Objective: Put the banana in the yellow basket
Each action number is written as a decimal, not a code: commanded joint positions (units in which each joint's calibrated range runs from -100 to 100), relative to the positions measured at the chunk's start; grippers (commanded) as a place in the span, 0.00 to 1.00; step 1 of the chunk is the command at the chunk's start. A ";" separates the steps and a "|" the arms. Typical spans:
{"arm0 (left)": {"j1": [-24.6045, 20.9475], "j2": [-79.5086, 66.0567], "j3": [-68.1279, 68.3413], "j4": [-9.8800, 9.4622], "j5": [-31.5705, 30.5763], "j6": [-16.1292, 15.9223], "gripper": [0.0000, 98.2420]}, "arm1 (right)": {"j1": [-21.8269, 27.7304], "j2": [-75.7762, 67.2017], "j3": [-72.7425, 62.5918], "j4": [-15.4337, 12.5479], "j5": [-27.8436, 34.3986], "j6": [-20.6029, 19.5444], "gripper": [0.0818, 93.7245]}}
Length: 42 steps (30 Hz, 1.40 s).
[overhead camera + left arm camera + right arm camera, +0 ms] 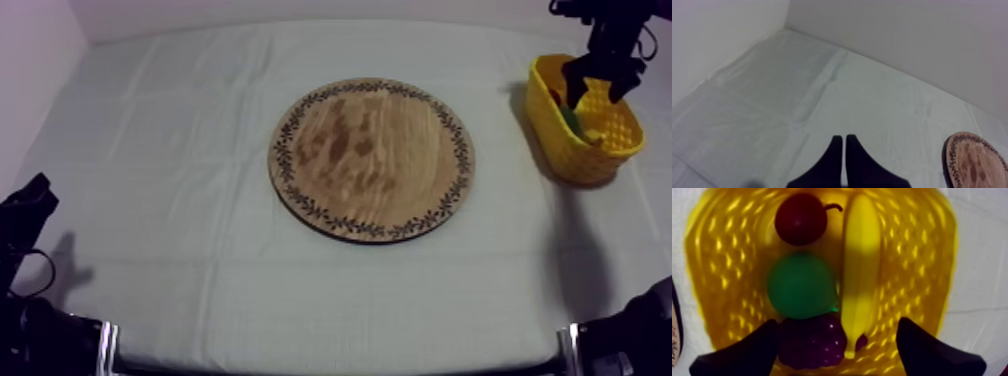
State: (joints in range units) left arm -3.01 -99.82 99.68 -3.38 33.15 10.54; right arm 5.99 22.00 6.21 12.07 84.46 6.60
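The round wooden board (371,158) lies bare at the table's middle. At the far right stands the yellow basket (584,123), and my right gripper (596,82) hangs over it, open. Looking down from that arm, the banana (859,268) lies in the basket (922,253) beside a small red fruit (800,219), a green pear (801,285) and a bunch of grapes (812,343). The wide-apart fingers (934,348) of the right gripper (837,348) hold nothing. My left gripper (844,150) is shut as a narrow wedge over bare cloth, far from the board.
The grey-white cloth (180,150) spreads out around the board. A wall runs along the table's far side and left side. My left arm (25,215) rests low at the near left corner.
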 commanded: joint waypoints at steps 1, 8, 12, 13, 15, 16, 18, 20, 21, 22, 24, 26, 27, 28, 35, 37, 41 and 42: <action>0.01 0.00 -0.01 -0.01 -0.01 -0.01 0.00 | -0.32 -2.22 0.20 -0.60 0.22 0.49 0.88; 0.01 0.00 -0.01 -0.01 -0.01 -0.01 0.00 | -1.92 -13.79 4.68 -2.50 -1.11 1.95 0.87; 0.01 0.00 -0.01 -0.01 -0.01 -0.01 0.00 | -2.59 -22.38 10.28 -3.82 -3.20 2.65 0.76; 0.01 0.00 -0.01 -0.01 -0.01 -0.01 0.00 | -2.67 -24.61 11.82 -4.34 -3.70 2.89 0.73; 0.01 0.00 -0.01 -0.01 -0.01 -0.01 0.00 | -2.61 -29.14 15.00 -5.53 -4.71 3.37 0.67; 0.01 0.00 -0.01 -0.01 -0.01 -0.01 0.00 | -2.45 -31.43 16.56 -6.19 -5.29 3.64 0.64; 0.01 0.00 -0.01 -0.01 -0.01 -0.01 0.00 | -1.92 -36.08 19.71 -7.47 -6.86 3.98 0.58; 0.01 0.00 -0.01 -0.01 -0.01 -0.01 0.00 | -1.16 -40.92 23.19 -8.64 -9.07 4.33 0.51; 0.01 0.00 -0.01 -0.01 -0.01 -0.01 0.00 | -0.84 -43.34 24.99 -9.07 -10.30 4.44 0.47; 0.01 0.00 -0.01 -0.01 -0.01 -0.01 0.00 | -0.59 -45.77 26.82 -9.42 -11.50 4.52 0.43; 0.01 0.00 -0.01 -0.01 -0.01 -0.01 0.00 | -0.26 -50.69 30.53 -9.90 -13.71 4.61 0.35; 0.01 0.00 -0.01 -0.01 -0.01 -0.01 0.00 | -0.22 -55.65 34.33 -10.15 -15.54 4.52 0.28; 0.01 0.00 -0.01 -0.01 -0.01 -0.01 0.00 | -0.25 -58.19 36.23 -10.23 -16.36 4.39 0.25; 0.01 0.00 -0.01 -0.01 -0.01 -0.01 0.00 | -0.30 -60.73 38.15 -10.29 -17.17 4.19 0.22; 0.01 0.00 -0.01 -0.01 -0.01 -0.01 0.00 | -1.60 -77.90 51.44 -10.67 -23.00 1.79 0.04; 0.01 0.00 -0.01 -0.01 -0.01 -0.01 0.00 | -1.97 -82.21 54.97 -11.73 -25.08 1.70 0.02; 0.01 0.00 -0.01 -0.01 -0.01 -0.01 0.00 | -1.56 -90.92 61.29 -15.61 -27.51 3.11 0.01; 0.01 0.00 -0.01 -0.01 -0.01 -0.01 0.00 | -1.26 -93.11 62.87 -16.69 -27.90 3.75 0.01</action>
State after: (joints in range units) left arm -3.01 -99.82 99.68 -3.38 33.15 10.54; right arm 4.43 -63.98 65.19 -2.59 57.16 9.48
